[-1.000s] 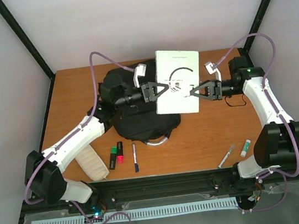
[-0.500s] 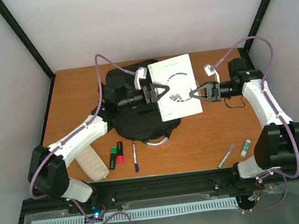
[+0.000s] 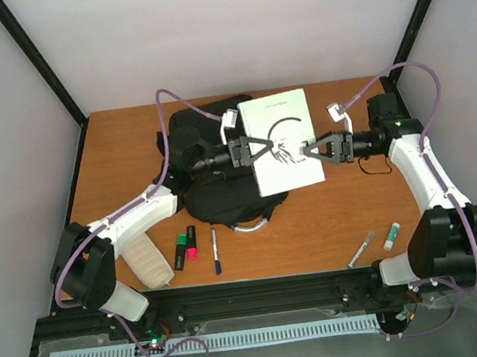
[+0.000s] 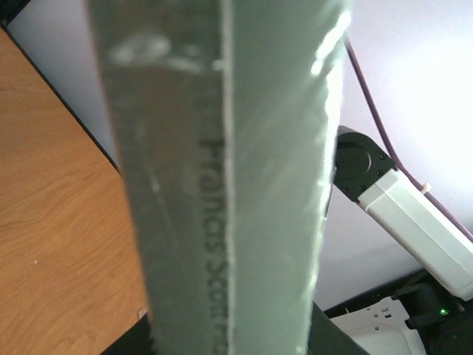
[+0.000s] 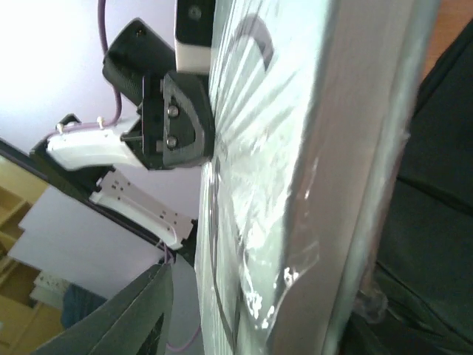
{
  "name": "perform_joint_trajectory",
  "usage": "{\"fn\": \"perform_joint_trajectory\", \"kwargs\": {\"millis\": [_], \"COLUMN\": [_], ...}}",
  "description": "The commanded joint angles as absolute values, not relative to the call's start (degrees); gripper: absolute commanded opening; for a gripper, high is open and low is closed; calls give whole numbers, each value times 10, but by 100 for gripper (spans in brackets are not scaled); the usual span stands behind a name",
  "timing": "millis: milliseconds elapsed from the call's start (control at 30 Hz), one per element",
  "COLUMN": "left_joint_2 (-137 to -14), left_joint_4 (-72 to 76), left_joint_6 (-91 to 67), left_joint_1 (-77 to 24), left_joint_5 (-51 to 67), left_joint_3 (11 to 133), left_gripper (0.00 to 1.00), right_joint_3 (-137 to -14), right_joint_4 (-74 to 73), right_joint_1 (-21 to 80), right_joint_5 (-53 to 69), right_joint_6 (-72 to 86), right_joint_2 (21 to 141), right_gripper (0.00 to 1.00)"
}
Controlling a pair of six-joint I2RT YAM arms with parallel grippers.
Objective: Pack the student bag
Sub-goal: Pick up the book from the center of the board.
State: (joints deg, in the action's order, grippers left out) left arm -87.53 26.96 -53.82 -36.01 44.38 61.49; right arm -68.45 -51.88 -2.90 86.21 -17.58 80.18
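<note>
The left arm has drawn slightly inward since a second ago, and the white book (image 3: 280, 141) has swung from a rightward lean to a nearly square pose, its long sides running away from the arm bases; it hangs between the two arms, its lower left corner over the student bag (image 3: 214, 195); the bag lies on the wooden surface (image 3: 119, 151) left of centre, crumpled, with a pale handle loop showing at its near edge.

The left fingers (image 3: 251, 143) pinch the book's left edge, and the right wrist view shows one of them pressed flat on the cover; the right fingers (image 3: 316, 145) reach its right edge, but I cannot tell whether they clamp it or stand spread; the left wrist view is filled by the book's spine, edge-on.

Near the front of the surface lie a whitish ribbed pouch (image 3: 147, 264), a green highlighter (image 3: 179, 251) just beside a red one (image 3: 191, 243), and a dark pen (image 3: 216, 251); well apart to the right lie a grey pen (image 3: 361, 249) and a small green-capped stick (image 3: 392, 234).
</note>
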Motion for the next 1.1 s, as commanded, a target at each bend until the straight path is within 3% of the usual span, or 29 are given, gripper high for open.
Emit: {"fn": "perform_joint_trajectory", "kwargs": {"millis": [0, 367, 567, 667, 767, 833, 900, 1067], "left_joint_2": [-880, -897, -897, -897, -892, -885, -872, -849], "left_joint_4": [366, 388, 378, 346, 276, 215, 143, -102], "left_joint_6": [-592, -606, -592, -571, -539, -505, -459, -313], "left_joint_1": [-359, -359, -359, -359, -359, -359, -358, -355], "left_joint_5": [407, 391, 395, 389, 369, 355, 336, 267], "left_joint_3": [600, 603, 605, 610, 618, 626, 631, 681], "left_gripper": [3, 2, 4, 13, 36, 50, 58, 66], "right_joint_3": [-662, -623, -631, -633, -642, -654, -675, -712], "right_joint_4": [-467, -410, -414, -415, -418, -434, -475, -556], "right_joint_1": [-22, -8, -6, -6, -8, -14, -30, -97], "right_joint_5": [891, 884, 898, 903, 896, 895, 900, 870], "right_joint_6": [-148, -72, -63, -65, -71, -87, -128, -221], "right_joint_2": [778, 775, 792, 794, 792, 793, 803, 824], "right_gripper": [55, 52, 36, 20, 8, 4, 3, 3]}}
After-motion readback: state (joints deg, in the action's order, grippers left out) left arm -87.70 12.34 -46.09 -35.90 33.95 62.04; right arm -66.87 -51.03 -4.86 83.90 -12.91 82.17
